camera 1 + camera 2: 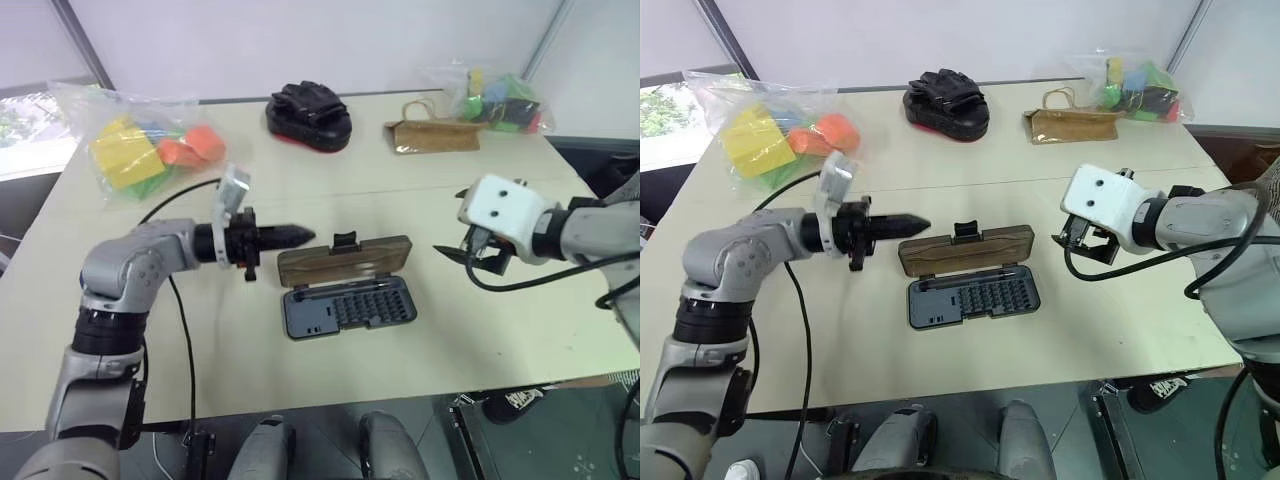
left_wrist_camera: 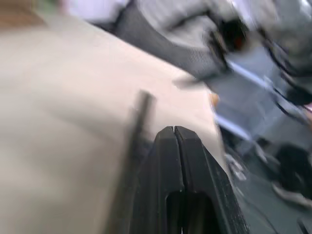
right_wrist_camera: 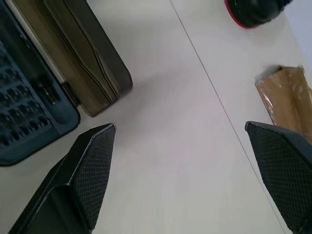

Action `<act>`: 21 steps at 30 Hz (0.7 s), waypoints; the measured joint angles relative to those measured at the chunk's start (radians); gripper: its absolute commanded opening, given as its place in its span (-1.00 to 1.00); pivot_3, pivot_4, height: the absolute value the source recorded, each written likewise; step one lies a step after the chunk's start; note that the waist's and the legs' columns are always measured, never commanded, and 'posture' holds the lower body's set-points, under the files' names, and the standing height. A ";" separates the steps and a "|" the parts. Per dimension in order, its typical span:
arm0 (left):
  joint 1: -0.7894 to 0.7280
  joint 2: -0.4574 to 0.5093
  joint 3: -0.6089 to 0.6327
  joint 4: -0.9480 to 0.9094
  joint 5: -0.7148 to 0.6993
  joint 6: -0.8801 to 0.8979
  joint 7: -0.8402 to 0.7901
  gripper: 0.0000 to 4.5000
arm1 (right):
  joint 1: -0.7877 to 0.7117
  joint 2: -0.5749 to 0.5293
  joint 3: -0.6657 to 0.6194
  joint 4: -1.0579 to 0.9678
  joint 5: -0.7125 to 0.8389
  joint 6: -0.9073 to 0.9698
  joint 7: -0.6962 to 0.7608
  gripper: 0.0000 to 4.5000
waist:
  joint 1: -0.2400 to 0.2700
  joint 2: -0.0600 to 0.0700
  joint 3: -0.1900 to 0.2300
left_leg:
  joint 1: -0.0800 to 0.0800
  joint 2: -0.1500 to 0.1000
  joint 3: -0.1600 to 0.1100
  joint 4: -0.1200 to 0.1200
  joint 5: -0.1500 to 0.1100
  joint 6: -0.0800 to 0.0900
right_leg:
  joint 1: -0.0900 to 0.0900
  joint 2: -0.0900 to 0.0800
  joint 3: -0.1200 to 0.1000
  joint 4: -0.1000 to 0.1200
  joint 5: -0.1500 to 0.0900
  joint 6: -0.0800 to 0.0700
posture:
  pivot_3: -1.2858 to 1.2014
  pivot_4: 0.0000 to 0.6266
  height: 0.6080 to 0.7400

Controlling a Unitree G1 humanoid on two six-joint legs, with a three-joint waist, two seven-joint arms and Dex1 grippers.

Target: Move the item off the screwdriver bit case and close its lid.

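Status: the screwdriver bit case [image 1: 348, 306] lies open at the middle of the tabletop [image 1: 480, 330], near edge side. Its tray faces up with rows of bits showing; the lid [image 1: 345, 261] lies folded back flat on the far side of the tray, black latch tab at its far edge. Nothing rests on tray or lid, so the item-removal step reads as done. Step in hand, by my judgement: closing the lid.

Left gripper [image 1: 297, 236]: jaws pressed together into one point, empty, aimed level toward the right, hovering just left of the lid's left end and above the tabletop. Right gripper [image 1: 1072, 241]: jaws spread wide, empty, angled down toward the tabletop, right of the case and apart from it.

Next move, as I judge it: the closed left tip is placed to get under or behind the lid's far edge and swing it over the hinge toward the near side, then press down until the latch catches. The tray may slide while pushed; the right gripper could steady the right end.

Count:
- bit case: 1 (one tray, one lid)
- black padded mitt [image 1: 308, 114]: 1, far centre
- clear bags of coloured blocks: 2, one far left [image 1: 140, 147], one far right [image 1: 497, 100]
- brown paper bag [image 1: 434, 134]: 1, far right, beside the right block bag
- grippers: 2
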 measured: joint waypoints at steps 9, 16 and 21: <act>0.048 -0.034 -0.087 0.176 0.210 -0.224 0.056 -1.00 | -0.036 0.008 0.028 0.017 -0.001 -0.010 -0.014 0.96 | 0.000 0.000 0.000 | 0.000 0.000 0.001 0.000 0.000 0.000 | 0.000 0.000 0.000 0.000 0.000 0.000 | 0.03 -0.52 1.00; 0.079 -0.035 -0.145 0.186 0.249 -0.264 -0.031 -1.00 | -0.053 0.007 0.029 0.017 -0.001 -0.005 -0.016 0.96 | 0.000 0.000 0.000 | 0.000 0.000 0.000 0.000 0.000 0.000 | 0.000 0.000 0.000 0.000 0.000 0.000 | 0.03 -0.52 1.00; 0.079 -0.033 -0.148 0.171 0.248 -0.264 -0.072 -1.00 | -0.044 0.006 0.029 0.015 0.000 0.014 -0.020 0.96 | 0.000 0.000 0.000 | 0.000 0.000 0.000 0.000 0.000 0.000 | 0.000 0.000 0.000 0.000 0.000 0.000 | 0.03 -0.52 1.00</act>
